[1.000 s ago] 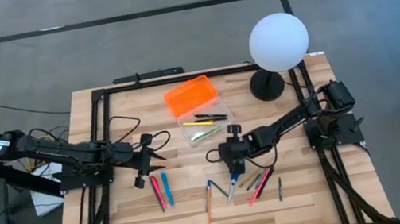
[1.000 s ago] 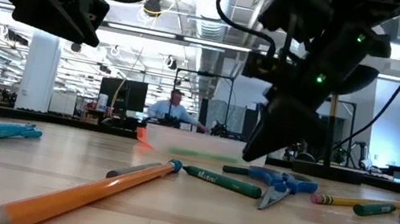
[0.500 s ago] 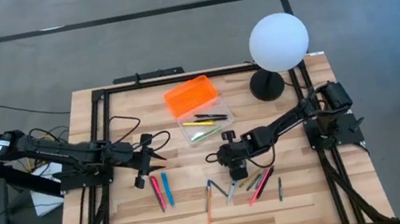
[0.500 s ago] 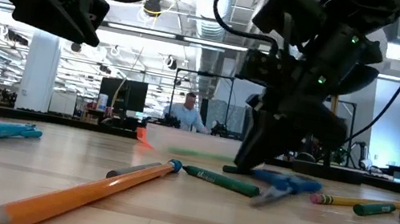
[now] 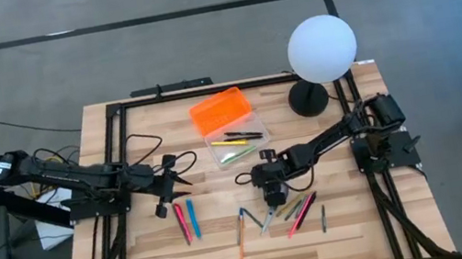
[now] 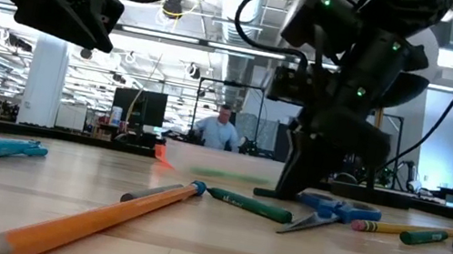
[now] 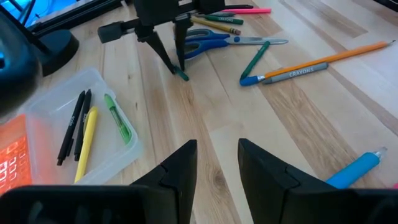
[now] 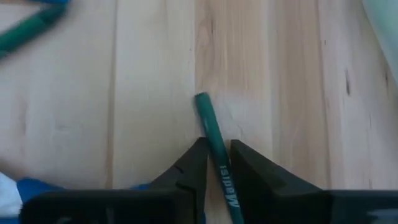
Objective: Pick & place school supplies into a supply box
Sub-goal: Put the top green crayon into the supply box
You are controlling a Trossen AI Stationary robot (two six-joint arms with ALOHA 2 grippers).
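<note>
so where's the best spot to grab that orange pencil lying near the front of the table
Probably mid-shaft, coming straight down from above with the fingers across its width. The orange pencil lies flat on the table and is thin and round. Its lower half has bare wood on both sides, while its upper end sits close to a grey crayon and a green one.

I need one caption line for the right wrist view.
Right gripper jaws straddling a green pencil on the wooden table.

2 matte black jointed arms, each trailing looped black cables; the right arm carries small green indicator lights.
</note>
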